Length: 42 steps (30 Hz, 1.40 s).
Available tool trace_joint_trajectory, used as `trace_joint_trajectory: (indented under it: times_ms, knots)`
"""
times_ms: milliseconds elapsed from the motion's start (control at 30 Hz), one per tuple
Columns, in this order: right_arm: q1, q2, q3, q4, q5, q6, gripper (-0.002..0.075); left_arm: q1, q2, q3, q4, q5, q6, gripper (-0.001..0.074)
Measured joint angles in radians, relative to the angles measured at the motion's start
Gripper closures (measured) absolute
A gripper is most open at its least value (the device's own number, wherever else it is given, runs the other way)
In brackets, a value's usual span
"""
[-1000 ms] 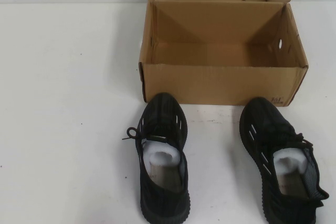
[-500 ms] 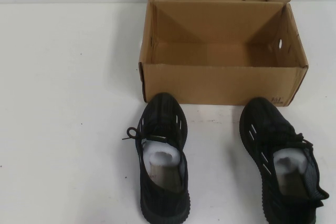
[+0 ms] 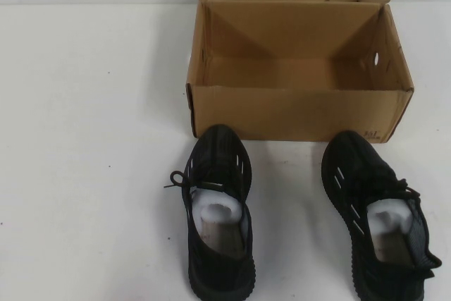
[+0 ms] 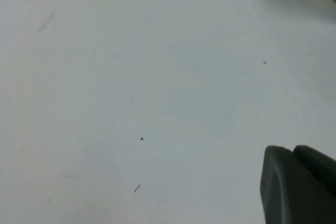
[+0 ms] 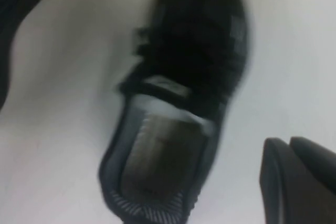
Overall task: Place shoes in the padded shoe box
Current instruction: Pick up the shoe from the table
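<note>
1. High view: the open box (image 3: 299, 68) stands at the far middle of the table (image 3: 91, 139). Just near it sit the left shoe (image 3: 218, 209) and right shoe (image 3: 377, 220), toes toward the box, apart from each other.
2. Left wrist view: the left gripper (image 4: 299, 187) hangs over bare table; jaw state cannot be told.
3. Right wrist view: the right gripper (image 5: 299, 182) hovers to the right of the right shoe (image 5: 178, 108); jaw state cannot be told.

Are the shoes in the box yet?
Not yet. The padded shoe box is open with no shoe inside. Both shoes, left and right, sit on the table in front of it. The right end effector hangs beside a shoe; the left end effector over bare table.
</note>
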Motion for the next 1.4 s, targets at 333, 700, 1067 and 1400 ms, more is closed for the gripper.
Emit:
trace_joint_trajectory:
  times_ms: [333,700,1067,1400]
  knots:
    - [0.385,0.227,-0.137,-0.156,0.149,-0.275,0.0727,0.0,0.0,0.0,0.0,0.0,0.0,0.0738]
    - [0.455,0.242,-0.137,-0.276,0.067,-0.462,0.0357,0.0,0.0,0.0,0.0,0.0,0.0,0.0738]
    - [0.455,0.317,-0.138,-0.324,-0.048,-0.602,0.031,0.0,0.0,0.0,0.0,0.0,0.0,0.0738]
    - [0.455,0.359,-0.138,-0.384,-0.04,-0.604,0.0409,0.0,0.0,0.0,0.0,0.0,0.0,0.0738]
